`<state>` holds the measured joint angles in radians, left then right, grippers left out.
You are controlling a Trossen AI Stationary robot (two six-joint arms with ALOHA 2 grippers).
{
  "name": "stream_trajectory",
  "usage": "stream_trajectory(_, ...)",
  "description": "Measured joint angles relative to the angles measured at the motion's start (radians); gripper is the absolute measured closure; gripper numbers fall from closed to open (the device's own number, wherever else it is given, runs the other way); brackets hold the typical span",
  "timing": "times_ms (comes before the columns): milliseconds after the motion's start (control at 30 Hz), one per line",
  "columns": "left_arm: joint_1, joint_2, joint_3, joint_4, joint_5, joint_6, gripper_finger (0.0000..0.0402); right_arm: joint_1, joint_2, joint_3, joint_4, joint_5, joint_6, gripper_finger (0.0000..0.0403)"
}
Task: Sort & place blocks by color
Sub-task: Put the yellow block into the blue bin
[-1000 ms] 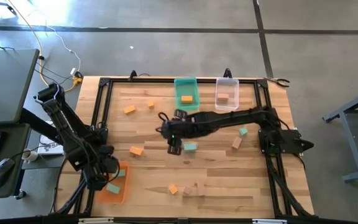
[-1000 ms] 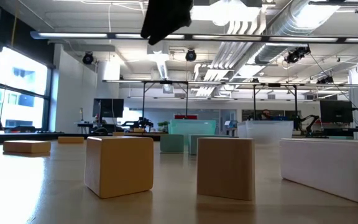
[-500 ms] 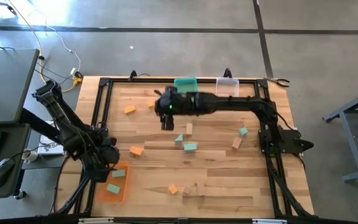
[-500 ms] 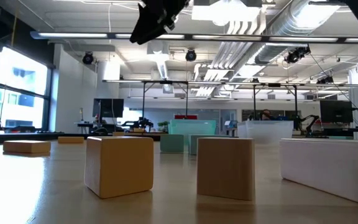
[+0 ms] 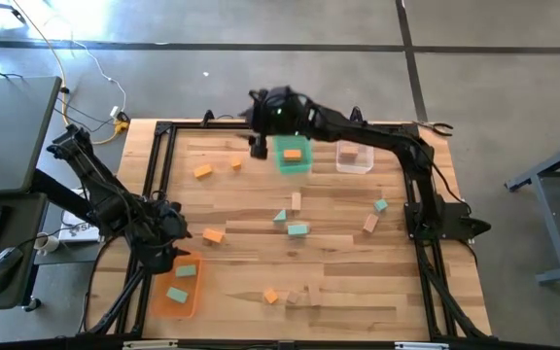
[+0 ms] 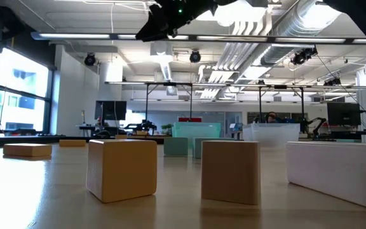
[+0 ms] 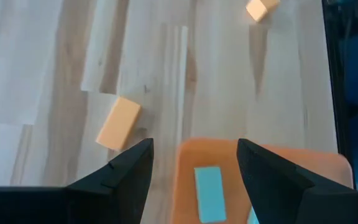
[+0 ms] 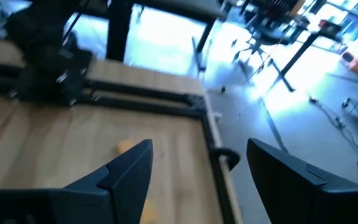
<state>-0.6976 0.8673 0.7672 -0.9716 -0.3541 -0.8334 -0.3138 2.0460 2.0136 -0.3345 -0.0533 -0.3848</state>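
Small blocks lie flat and scattered on the wooden table: orange ones (image 5: pixel 202 171) (image 5: pixel 213 235) (image 5: pixel 271 296), teal ones (image 5: pixel 298 229) (image 5: pixel 381 205), tan ones (image 5: pixel 296 201) (image 5: pixel 369 224). My left gripper (image 5: pixel 166 259) (image 7: pixel 194 149) is open and empty above the far end of the orange bin (image 5: pixel 178 287), which holds two teal blocks (image 5: pixel 187 269) (image 7: pixel 207 185). My right gripper (image 5: pixel 258 146) (image 8: pixel 199 146) hangs open and empty high over the far edge, just left of the teal bin (image 5: pixel 293 156). It shows at the top of the low view (image 6: pixel 164 22).
An orange block (image 5: pixel 293 153) lies in the teal bin and a tan one (image 5: pixel 350 152) in the clear bin (image 5: pixel 355 156) beside it. A black frame (image 5: pixel 163 131) edges the table. In the low view an orange cube (image 6: pixel 121 168) and tan blocks (image 6: pixel 230 172) stand close.
My right gripper has risen from the table's middle, beside a teal block, and swung to the far edge, left of the teal bin. A teal wedge and a tan block now show where it was. My left gripper has drawn slightly toward the far edge above the orange bin.
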Motion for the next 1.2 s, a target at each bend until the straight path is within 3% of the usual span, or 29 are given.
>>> stream_trajectory(400,0.089,-0.005,0.000,0.005,-0.084,-0.053,0.0184,-0.113,0.000,0.000,0.240,-0.138,0.002,0.0153)
stream_trajectory(800,0.169,-0.005,0.000,0.005,-0.220,-0.177,0.0184,-0.140,0.100,0.001,0.253,-0.191,-0.061,0.0153)
stream_trajectory(1200,0.309,-0.018,0.000,0.004,-0.200,-0.118,0.0184,-0.191,0.118,0.011,0.240,-0.353,-0.052,0.0153)
